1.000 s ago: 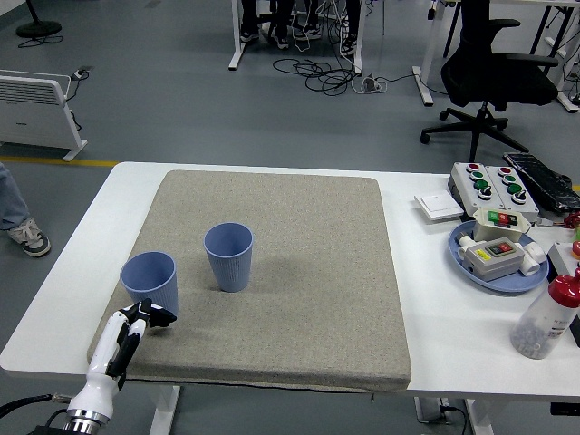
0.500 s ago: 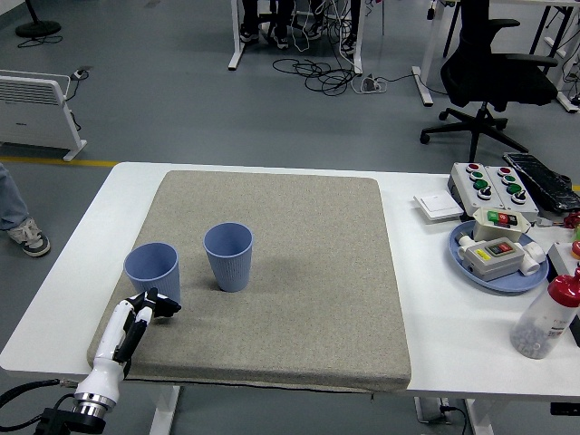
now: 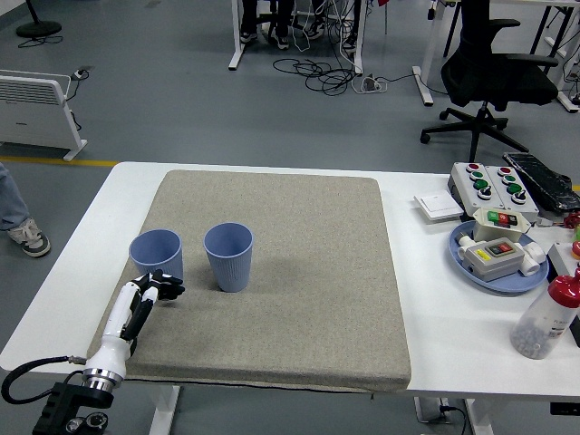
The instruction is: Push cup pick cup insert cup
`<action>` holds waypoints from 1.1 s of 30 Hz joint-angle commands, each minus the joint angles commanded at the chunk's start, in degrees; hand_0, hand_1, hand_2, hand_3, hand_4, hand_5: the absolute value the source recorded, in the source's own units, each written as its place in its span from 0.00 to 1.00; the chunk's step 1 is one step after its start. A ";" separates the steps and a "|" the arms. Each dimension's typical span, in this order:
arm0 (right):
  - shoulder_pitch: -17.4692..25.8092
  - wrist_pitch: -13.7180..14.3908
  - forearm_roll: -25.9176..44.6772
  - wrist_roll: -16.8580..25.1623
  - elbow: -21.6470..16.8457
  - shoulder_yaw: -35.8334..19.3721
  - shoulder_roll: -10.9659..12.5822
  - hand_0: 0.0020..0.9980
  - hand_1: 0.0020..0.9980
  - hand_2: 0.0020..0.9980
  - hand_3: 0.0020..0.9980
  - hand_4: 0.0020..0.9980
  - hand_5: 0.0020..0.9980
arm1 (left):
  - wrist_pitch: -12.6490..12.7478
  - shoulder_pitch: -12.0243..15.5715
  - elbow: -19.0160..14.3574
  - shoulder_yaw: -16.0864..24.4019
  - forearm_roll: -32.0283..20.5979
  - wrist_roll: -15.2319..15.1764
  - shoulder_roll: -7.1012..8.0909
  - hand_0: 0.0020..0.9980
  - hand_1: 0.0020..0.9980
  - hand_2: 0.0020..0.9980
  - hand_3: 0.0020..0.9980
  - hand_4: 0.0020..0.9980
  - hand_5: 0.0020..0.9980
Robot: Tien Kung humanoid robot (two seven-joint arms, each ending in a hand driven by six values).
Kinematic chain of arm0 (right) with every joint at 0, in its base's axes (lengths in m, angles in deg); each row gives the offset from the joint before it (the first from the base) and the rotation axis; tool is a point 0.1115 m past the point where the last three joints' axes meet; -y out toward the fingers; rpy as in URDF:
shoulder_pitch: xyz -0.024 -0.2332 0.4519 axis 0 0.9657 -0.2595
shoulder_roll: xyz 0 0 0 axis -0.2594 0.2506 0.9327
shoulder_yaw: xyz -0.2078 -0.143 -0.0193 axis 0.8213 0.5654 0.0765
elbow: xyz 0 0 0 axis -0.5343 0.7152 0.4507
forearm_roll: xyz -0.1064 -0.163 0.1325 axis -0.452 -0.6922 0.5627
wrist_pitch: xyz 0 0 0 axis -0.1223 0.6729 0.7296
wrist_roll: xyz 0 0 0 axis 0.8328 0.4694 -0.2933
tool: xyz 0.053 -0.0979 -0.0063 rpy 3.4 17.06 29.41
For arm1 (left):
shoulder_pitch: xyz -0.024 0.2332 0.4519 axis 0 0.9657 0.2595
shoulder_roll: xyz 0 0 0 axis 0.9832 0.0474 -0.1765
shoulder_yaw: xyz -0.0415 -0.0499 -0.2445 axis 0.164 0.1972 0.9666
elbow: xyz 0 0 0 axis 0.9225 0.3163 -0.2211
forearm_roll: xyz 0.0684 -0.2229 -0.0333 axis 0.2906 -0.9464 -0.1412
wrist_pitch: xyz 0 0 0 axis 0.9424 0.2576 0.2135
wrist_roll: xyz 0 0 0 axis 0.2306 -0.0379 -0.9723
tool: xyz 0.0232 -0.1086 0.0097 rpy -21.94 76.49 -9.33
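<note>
Robot hand [image 3: 161, 288] nudges cup across grey mat

Fingers curled, holding nothing, it presses the left ribbed blue plastic cup [image 3: 156, 256] toward the mat's far edge; picking and nesting likely follow.

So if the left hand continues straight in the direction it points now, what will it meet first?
Most likely the left blue cup. The left hand points up and away along the mat, its fingertips at the cup's base. From this view I cannot tell whether they already touch it.
</note>
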 joint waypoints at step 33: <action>-0.72 -0.05 -0.10 -0.08 0.00 0.85 -0.33 0.73 0.66 0.68 0.60 0.10 0.55 | -1.76 -13.97 17.47 1.43 1.79 -1.02 -1.51 0.55 0.56 0.52 0.48 0.53 1.00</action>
